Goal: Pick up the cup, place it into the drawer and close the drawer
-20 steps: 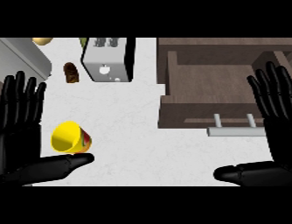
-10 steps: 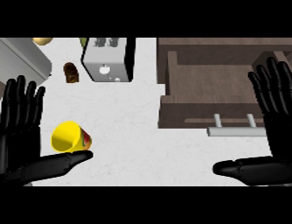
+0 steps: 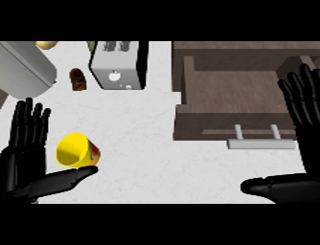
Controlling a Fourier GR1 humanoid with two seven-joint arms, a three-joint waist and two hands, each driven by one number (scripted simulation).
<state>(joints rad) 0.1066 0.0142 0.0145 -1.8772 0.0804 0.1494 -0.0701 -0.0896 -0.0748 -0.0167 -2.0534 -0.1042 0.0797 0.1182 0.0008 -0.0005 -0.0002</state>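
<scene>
1. Cup (image 3: pixel 76 150) lies tipped on its side on the counter (image 3: pixel 149 153), left of the drawer (image 3: pixel 237 103), cradled between the left hand (image 3: pixel 23 160)'s straight fingers and thumb, probably about to be grasped.
2. Right hand (image 3: pixel 310 143), fingers spread, holds nothing over the drawer's handle (image 3: pixel 260 142).
3. Toaster (image 3: pixel 117 64) and a brown thing stand beyond the cup; nothing blocks the path to the open drawer.

Bright even light, soft faint shadows, no glare.

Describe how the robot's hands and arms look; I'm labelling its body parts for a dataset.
The left hand and the right hand match: glossy black all over, with long segmented fingers, a thick thumb and a broad palm. No cables, markings or sleeves are visible. The forearms are cut off at the view's lower edge, so their look cannot be told.
</scene>
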